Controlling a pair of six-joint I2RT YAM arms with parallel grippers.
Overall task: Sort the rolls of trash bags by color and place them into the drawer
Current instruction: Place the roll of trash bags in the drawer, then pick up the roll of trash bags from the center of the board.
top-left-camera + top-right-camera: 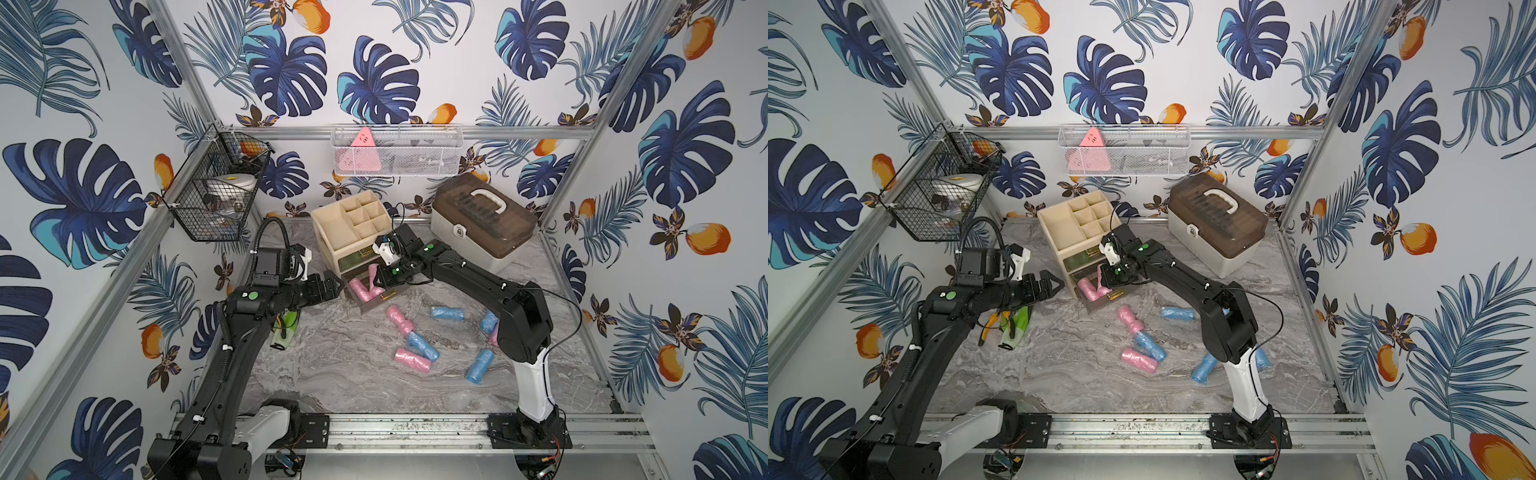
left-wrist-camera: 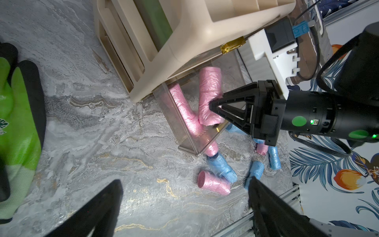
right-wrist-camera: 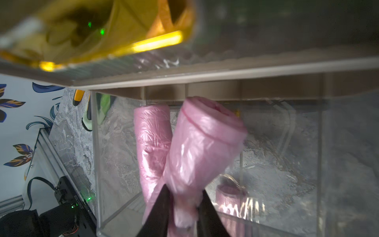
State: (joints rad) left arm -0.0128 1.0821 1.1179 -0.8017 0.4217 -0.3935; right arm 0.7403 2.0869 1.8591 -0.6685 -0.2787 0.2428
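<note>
The clear drawer stands pulled out of the beige organizer. One pink roll lies inside it. My right gripper reaches into the drawer, opening around the end of a second pink roll, which looks blurred. Loose rolls lie on the table: pink ones and several blue ones. My left gripper hangs open and empty just left of the drawer.
A green work glove and pliers lie under the left arm. A brown-lidded toolbox stands at the back right. A black wire basket and a white mesh basket hang on the walls.
</note>
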